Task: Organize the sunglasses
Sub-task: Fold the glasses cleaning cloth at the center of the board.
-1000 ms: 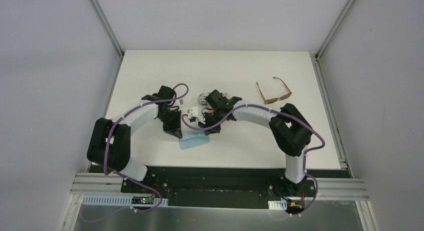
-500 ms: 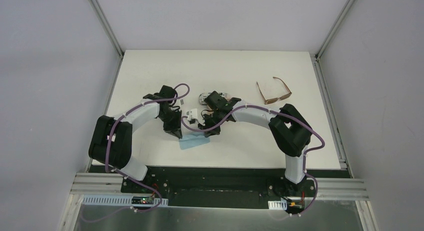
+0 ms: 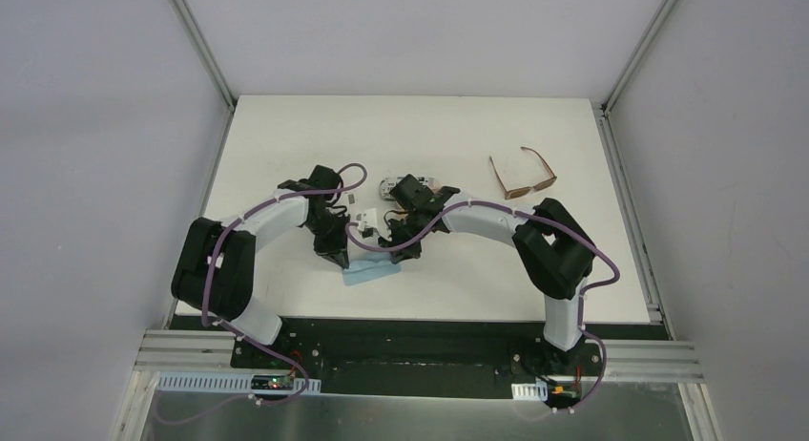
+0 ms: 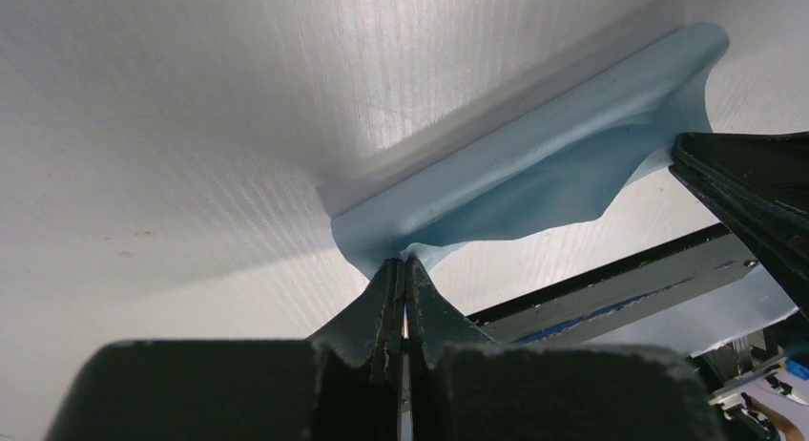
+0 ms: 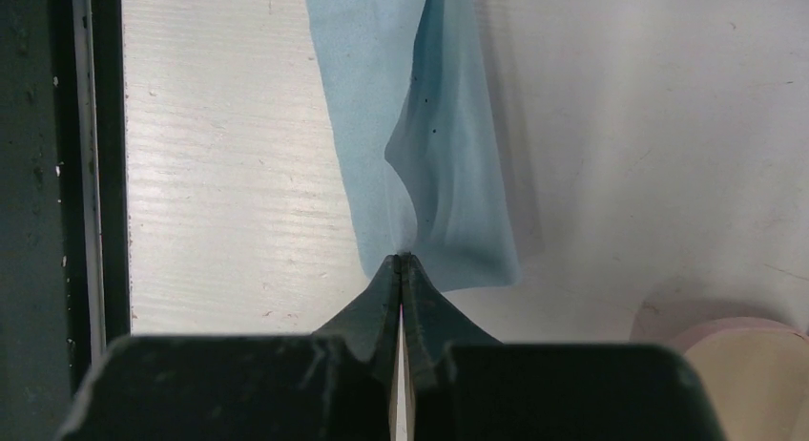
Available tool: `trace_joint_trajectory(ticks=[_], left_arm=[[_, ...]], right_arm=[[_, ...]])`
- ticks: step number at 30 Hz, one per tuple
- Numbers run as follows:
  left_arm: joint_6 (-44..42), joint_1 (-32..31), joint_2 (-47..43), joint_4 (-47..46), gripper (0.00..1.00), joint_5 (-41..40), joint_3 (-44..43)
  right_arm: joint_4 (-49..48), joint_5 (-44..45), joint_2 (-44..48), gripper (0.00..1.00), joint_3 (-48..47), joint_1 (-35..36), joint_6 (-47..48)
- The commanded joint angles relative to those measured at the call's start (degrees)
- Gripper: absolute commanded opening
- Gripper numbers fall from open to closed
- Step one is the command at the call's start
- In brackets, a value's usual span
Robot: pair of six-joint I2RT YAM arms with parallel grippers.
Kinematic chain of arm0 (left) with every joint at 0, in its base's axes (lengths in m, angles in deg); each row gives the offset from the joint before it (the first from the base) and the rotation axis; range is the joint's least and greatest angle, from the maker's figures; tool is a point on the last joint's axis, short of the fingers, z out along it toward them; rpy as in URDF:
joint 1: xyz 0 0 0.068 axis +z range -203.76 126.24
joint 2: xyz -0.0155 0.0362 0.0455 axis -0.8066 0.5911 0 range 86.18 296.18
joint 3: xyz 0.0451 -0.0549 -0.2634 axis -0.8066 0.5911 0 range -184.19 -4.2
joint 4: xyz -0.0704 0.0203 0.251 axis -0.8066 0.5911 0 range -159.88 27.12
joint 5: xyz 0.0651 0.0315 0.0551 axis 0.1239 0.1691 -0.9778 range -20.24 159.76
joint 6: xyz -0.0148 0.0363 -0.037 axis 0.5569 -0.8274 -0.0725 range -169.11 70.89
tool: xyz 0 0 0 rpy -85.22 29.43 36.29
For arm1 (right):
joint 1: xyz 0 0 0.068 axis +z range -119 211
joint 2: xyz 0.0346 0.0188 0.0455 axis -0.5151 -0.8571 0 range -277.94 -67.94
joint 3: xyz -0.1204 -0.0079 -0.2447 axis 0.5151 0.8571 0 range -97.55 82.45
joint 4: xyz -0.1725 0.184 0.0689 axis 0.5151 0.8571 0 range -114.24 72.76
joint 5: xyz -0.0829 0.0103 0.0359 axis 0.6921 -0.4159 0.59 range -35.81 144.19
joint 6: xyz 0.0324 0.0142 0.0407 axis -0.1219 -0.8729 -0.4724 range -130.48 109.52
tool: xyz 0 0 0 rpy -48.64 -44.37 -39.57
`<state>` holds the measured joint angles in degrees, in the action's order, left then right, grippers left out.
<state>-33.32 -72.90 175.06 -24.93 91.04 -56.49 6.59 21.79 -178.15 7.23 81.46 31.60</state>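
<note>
A light blue cloth [image 3: 372, 271] lies near the table's front edge, between my two grippers. My left gripper [image 3: 341, 258] is shut on one corner of the cloth [image 4: 534, 174], which lifts off the table in a fold. My right gripper [image 3: 401, 253] is shut on the opposite edge of the cloth [image 5: 420, 107]. The brown-framed sunglasses [image 3: 522, 177] lie unfolded at the back right, away from both grippers. The pale whitish-lilac pair is not visible.
A black-and-white lettered case [image 3: 386, 185] lies just behind the right wrist. Part of a pink case [image 5: 749, 365] shows at the lower right of the right wrist view. The table's dark front rail [image 5: 91, 155] runs close to the cloth.
My left arm has shifted slightly to the right, toward the right gripper. The cloth stays held at both ends.
</note>
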Motion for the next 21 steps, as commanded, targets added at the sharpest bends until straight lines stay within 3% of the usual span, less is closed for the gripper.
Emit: trace_joint_trajectory(ticks=[1, 21], left_arm=[[-0.9, -0.4, 0.1, 0.4, 0.0, -0.2, -1.7], [-1.3, -0.5, 0.9, 1.0, 0.0, -0.7, -2.0]], right_arm=[[0.2, -2.3, 0.7, 0.0, -0.3, 0.6, 0.8], [0.8, -1.1, -0.9, 0.0, -0.9, 1.3, 1.3]])
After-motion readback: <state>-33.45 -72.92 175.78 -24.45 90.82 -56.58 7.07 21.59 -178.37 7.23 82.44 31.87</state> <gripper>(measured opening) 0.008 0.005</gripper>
